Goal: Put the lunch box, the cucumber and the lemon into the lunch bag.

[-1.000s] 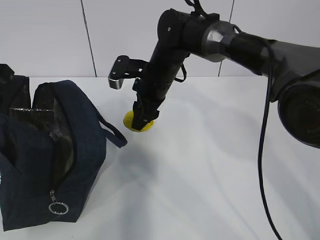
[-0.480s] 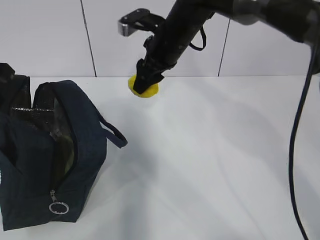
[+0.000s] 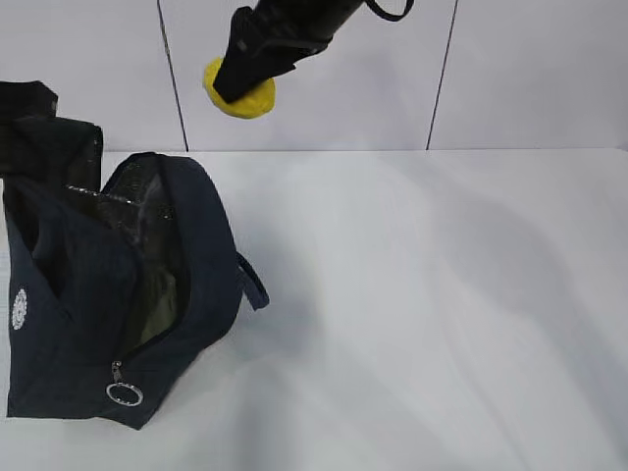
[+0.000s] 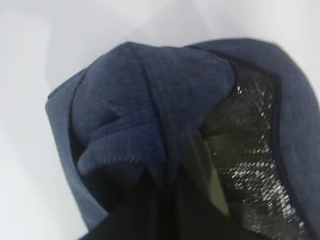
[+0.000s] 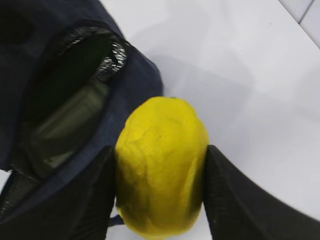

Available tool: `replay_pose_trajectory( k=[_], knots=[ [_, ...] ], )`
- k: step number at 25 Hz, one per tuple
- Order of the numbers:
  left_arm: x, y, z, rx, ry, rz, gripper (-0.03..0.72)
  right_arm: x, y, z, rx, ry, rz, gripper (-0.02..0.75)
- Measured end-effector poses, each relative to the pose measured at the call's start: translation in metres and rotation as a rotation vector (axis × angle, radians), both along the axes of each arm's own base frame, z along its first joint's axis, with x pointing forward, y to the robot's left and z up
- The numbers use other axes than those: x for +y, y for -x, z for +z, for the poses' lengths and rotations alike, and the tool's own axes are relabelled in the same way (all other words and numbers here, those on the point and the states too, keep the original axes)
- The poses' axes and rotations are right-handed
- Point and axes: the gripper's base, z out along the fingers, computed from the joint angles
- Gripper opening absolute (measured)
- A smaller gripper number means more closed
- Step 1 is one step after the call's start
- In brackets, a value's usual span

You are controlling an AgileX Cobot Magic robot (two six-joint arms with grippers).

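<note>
Right gripper point(image 5: 160, 192) clamps the lemon point(image 5: 162, 165), high above the table. We see the lunch bag point(image 3: 118, 294) mouth below-left; left gripper pinches its rim.

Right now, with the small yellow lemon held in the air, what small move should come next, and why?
Probably carry the small yellow lemon leftward until it hangs over the open mouth of the dark navy fabric lunch bag. The right gripper clamps the lemon high above the white table, right of the opening, whose silvery lining shows.
</note>
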Motion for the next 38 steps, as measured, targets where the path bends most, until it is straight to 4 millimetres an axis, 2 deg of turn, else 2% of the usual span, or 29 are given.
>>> replay_pose_trajectory(
  k=[6,18,26,28,32,34,38],
  knots=[
    [-0.005,-0.002,0.003,-0.032,0.056,-0.020,-0.005,0.020,0.014,0.002,0.001,-0.006,0.050,0.400],
    [-0.008,-0.003,0.005,-0.048,0.104,-0.015,-0.005,0.065,0.046,-0.016,0.084,-0.013,0.167,0.400],
    [-0.008,-0.003,0.005,-0.050,0.103,-0.021,-0.005,0.080,0.026,-0.059,0.092,-0.030,0.134,0.400],
    [-0.009,-0.003,0.005,-0.050,0.100,-0.026,-0.005,0.083,0.021,-0.065,0.070,-0.043,0.136,0.425],
    [-0.009,-0.003,0.005,-0.050,0.098,-0.031,-0.005,0.088,0.021,-0.068,0.071,-0.087,0.154,0.609],
    [-0.009,-0.003,0.005,-0.050,0.099,-0.031,-0.005,0.088,0.021,-0.068,0.071,-0.092,0.159,0.629],
    [-0.009,-0.003,0.005,-0.049,0.100,-0.032,-0.005,0.087,0.023,-0.064,0.076,-0.071,0.186,0.613]
  ],
)
